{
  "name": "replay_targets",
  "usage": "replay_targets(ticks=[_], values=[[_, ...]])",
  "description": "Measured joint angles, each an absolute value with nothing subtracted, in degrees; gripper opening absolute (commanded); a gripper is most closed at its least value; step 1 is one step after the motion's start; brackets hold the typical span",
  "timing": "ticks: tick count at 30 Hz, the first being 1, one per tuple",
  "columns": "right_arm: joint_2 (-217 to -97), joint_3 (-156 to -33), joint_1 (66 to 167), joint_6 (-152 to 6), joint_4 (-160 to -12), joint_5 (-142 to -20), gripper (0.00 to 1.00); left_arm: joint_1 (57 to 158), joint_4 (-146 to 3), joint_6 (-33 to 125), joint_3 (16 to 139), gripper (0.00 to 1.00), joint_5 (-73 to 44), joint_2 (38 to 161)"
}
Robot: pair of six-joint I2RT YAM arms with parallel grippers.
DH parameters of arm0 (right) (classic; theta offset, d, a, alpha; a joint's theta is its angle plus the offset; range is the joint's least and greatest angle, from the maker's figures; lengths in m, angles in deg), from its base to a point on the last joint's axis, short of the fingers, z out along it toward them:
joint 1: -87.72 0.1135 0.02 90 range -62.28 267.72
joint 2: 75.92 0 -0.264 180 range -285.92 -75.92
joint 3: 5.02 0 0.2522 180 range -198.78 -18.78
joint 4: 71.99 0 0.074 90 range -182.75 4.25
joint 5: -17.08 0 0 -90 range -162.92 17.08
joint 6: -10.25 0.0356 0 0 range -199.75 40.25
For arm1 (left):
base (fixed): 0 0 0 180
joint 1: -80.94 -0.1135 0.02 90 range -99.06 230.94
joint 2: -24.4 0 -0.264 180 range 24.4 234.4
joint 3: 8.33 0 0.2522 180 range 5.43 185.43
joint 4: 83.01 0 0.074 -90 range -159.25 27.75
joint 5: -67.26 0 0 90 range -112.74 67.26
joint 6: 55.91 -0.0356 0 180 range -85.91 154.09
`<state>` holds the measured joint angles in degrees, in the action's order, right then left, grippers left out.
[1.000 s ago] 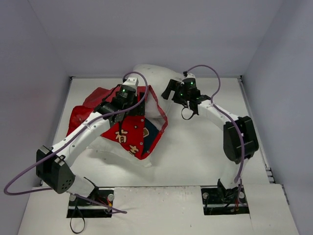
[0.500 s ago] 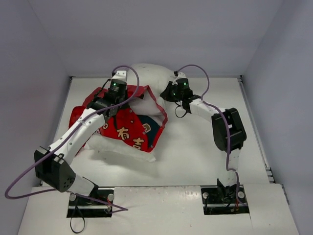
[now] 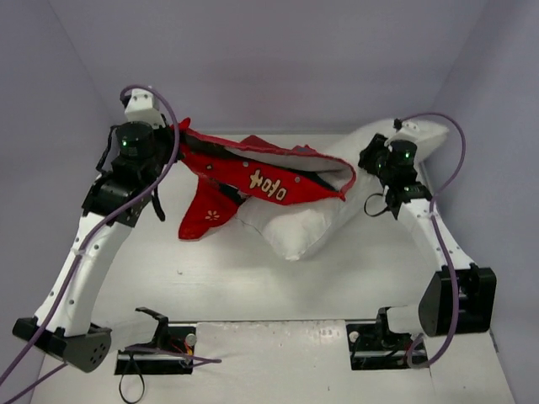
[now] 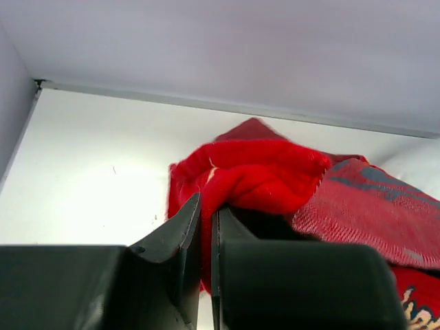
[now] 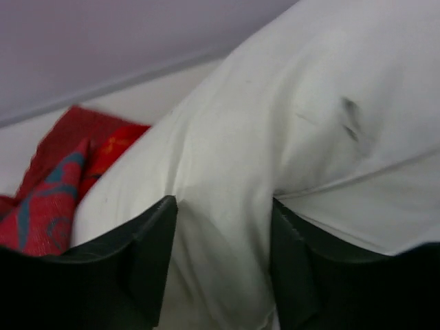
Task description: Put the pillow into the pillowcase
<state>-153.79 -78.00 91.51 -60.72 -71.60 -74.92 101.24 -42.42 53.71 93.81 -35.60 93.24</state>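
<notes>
Both arms swung wide apart since a second earlier. Left jaws were pinched together on the bunched, woven red pillowcase [image 3: 261,174] [image 4: 265,175]. Right jaws clamped a soft fold of the plump white pillow [image 3: 295,229] [image 5: 275,124], which I saw part-covered by the case, above the surface [image 3: 253,286].

Only print in view: a short row of gold characters [image 3: 270,184] and a separate small gold mark on the red pillowcase [image 3: 221,162], top view. The row runs along the stretched cloth, tilted and partly creased; about four marks, rounded strokes, not legible as any word. Left wrist view: a scrap of gold print [image 4: 418,313] at the lower right edge of the same cloth, cut off by the frame, unreadable. Nothing else carries writing that can be read.
</notes>
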Motion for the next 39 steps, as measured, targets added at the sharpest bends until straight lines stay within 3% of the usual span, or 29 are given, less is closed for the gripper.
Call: replay_targets(ticks=[2, 5, 8, 17, 25, 39], values=[[-151.7, -74.8, 92.0, -61.3, -73.0, -74.8, 0.68, 101.2, -43.0, 54.7, 91.0, 0.0, -35.2, 91.4], [-151.4, -73.2, 92.7, -61.8, -76.1, -75.5, 0.8, 101.2, -43.4, 57.4, 85.7, 0.0, -34.6, 90.3], [-150.0, -73.2, 94.3, -63.1, -78.9, -76.4, 0.84, 101.2, -43.8, 60.3, 79.4, 0.0, -34.0, 90.3], [-137.7, -74.4, 106.3, -69.9, -86.0, -82.5, 0.7, 101.2, -43.1, 65.5, 69.3, 0.0, -32.6, 88.2], [-125.8, -65.0, 108.8, -69.7, -87.8, -88.9, 0.72, 101.2, -43.8, 65.9, 69.5, 0.0, -33.3, 84.9], [-120.5, -59.0, 108.9, -67.0, -91.6, -98.5, 0.71, 101.2, -43.6, 66.2, 73.1, 0.0, -33.6, 86.5]])
